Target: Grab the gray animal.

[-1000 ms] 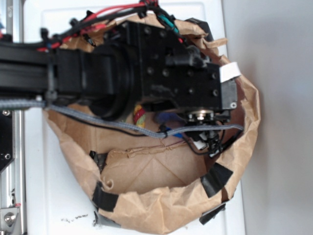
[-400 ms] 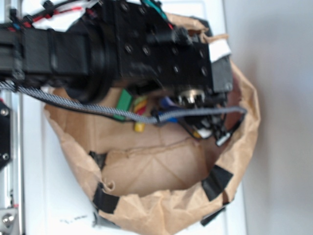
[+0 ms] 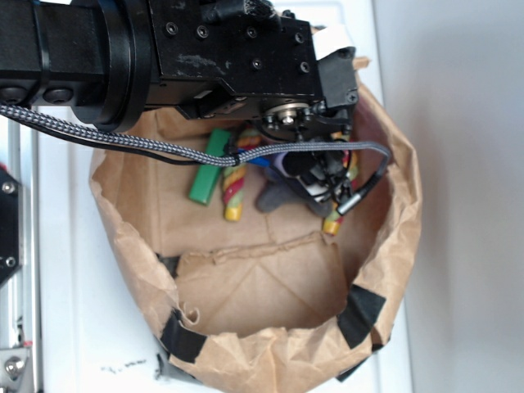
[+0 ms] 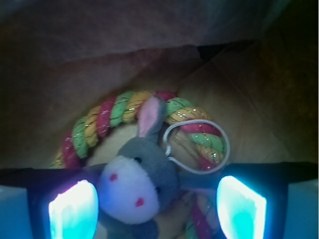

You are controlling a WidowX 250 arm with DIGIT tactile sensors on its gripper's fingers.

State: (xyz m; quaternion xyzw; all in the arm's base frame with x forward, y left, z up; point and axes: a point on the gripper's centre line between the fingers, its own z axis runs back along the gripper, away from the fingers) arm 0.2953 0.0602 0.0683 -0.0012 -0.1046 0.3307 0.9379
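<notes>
Jaws spread either side of gray animal (image 4: 142,181); rope arch (image 4: 149,107) behind.

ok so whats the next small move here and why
Probably lower the gripper. In the wrist view the gray animal sits between the two open fingers, nearer the left one, with the rope arch behind it. Shifting slightly to centre it first may help.
</notes>
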